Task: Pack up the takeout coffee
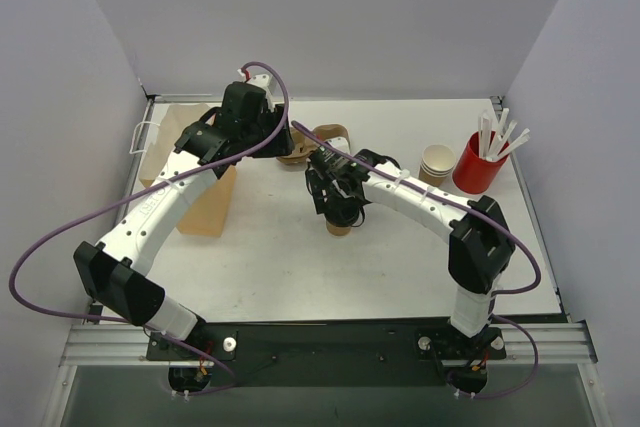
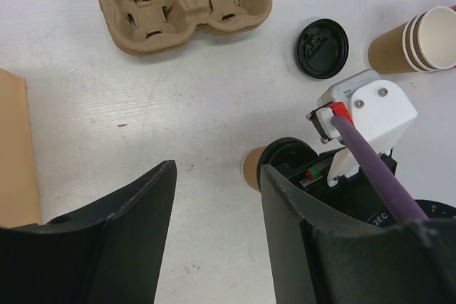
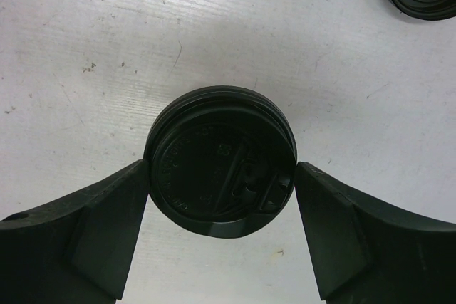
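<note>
One step underway: my right end effector (image 3: 221,174) grips the coffee (image 3: 214,151) on the bench (image 3: 107,48); left end effector (image 2: 217,172) spread, empty; bagging remains.

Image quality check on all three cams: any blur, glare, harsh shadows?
Top external: even diffuse light, soft shadows, sharp. Left wrist: table and cup carrier crisp, its own fingers dark and soft. Right wrist: takeout coffee lid embossing low-contrast, unreadable; faint sheen on rim, no blown glare.
</note>
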`<act>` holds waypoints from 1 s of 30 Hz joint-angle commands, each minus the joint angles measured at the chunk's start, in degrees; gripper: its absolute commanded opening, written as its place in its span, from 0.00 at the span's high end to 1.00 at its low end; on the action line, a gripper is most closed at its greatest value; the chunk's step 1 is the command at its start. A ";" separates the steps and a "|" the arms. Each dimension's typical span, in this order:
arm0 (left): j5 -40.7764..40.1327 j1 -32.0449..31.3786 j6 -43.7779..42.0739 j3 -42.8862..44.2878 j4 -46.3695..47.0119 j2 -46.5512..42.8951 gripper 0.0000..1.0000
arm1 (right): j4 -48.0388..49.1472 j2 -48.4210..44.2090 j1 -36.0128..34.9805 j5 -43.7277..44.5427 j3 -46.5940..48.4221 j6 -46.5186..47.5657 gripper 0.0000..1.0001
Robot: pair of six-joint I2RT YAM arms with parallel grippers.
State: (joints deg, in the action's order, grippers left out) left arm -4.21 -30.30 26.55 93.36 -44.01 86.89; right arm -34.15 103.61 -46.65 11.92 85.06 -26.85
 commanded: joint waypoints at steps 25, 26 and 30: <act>1.22 0.25 -0.62 -0.20 1.29 -1.73 0.39 | -4.34 1.85 -2.21 3.90 2.48 -0.04 0.19; 1.22 0.25 -0.53 -0.20 1.29 -1.81 0.39 | -4.26 1.94 -2.13 3.81 2.48 -0.04 0.19; 1.22 0.25 -0.62 -0.20 1.29 -1.81 0.39 | -3.64 2.21 -1.86 3.63 2.40 -0.22 0.19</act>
State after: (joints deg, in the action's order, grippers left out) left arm -4.01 -30.26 26.52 93.21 -43.99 86.80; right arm -35.75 104.77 -48.42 14.06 85.80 -27.14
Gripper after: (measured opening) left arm 0.611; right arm 0.812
